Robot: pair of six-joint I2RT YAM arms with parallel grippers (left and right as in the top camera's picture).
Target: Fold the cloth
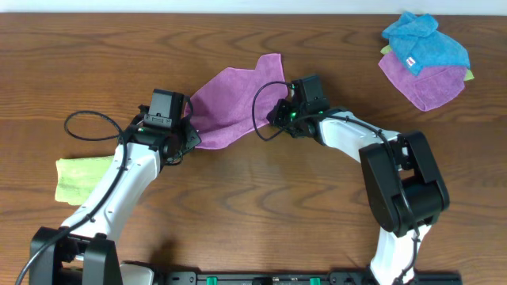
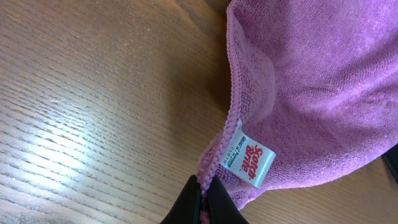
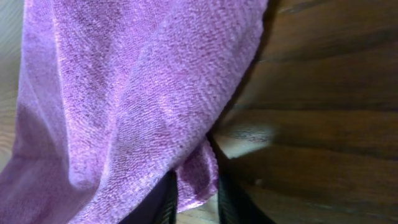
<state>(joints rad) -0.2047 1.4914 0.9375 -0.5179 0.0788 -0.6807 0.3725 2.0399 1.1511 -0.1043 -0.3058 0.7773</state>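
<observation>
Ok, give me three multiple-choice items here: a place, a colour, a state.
1. Where does the flat lime-green microfibre cloth lie? A beside the left arm; B on the purple cloth; C between the pincers.
2. What colour tops the far-right pile? A purple; B blue; C green.
3. The left pincer is: A open over bare wood; B shut on the purple-pink microfibre cloth's hem; C out of view.
Key: 1A, it lies beside that arm; 2B, a bright blue cloth lies uppermost; 3B, it pinches the hem by the label.
</observation>
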